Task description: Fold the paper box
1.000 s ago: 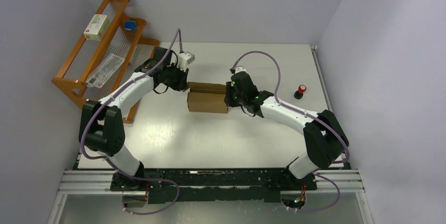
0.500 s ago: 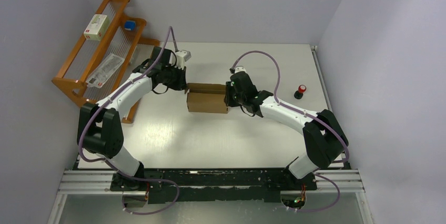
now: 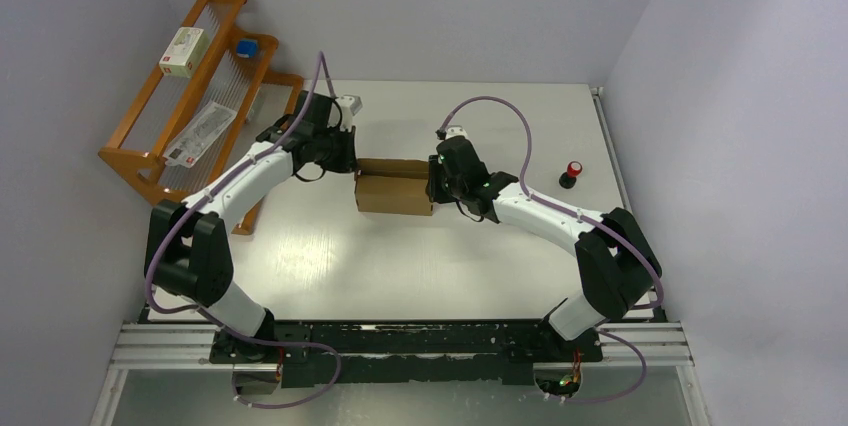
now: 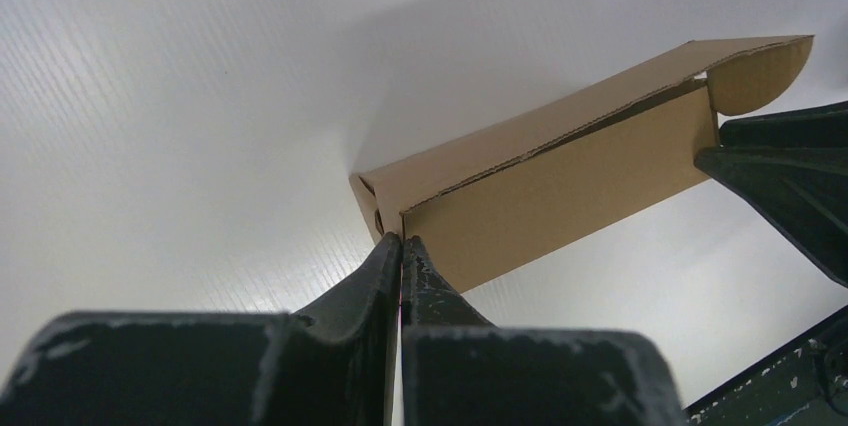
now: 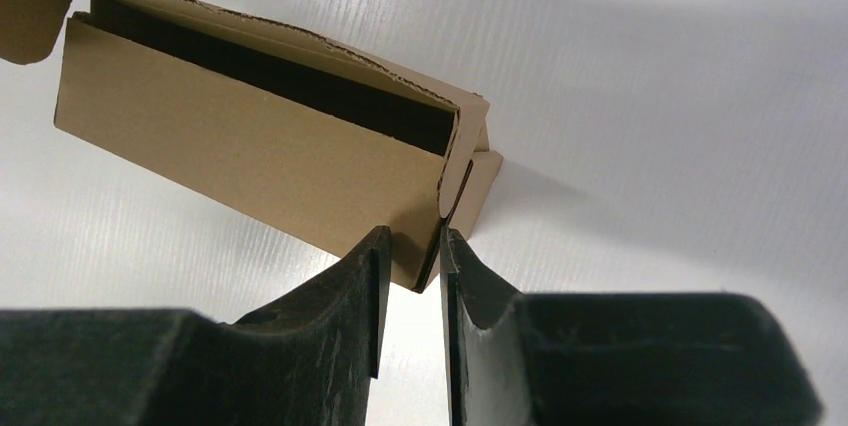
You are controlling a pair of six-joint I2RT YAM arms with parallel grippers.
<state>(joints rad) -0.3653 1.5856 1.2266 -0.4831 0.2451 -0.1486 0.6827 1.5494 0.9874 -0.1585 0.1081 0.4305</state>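
The paper box (image 3: 395, 193) is a brown cardboard box lying mid-table, long side toward me, its lid flap ajar. My left gripper (image 3: 352, 164) is at its left end. In the left wrist view this gripper (image 4: 402, 239) is shut, fingers pressed together with nothing between them, tips touching the near left corner of the paper box (image 4: 560, 181). My right gripper (image 3: 433, 184) is at the right end. In the right wrist view it (image 5: 413, 236) is closed narrowly on the end corner of the paper box (image 5: 250, 156), one finger on the front wall, the other on the end flap.
A wooden rack (image 3: 150, 136) stands at the far left, holding a small white box (image 3: 185, 51), a blue item (image 3: 245, 47) and a flat packet (image 3: 200, 131). A red-topped button (image 3: 571, 174) sits on the table to the right of the right arm.
My left gripper's jaws have closed fully at the box's left end, and its wrist has shifted slightly. The right gripper and the box have stayed put.
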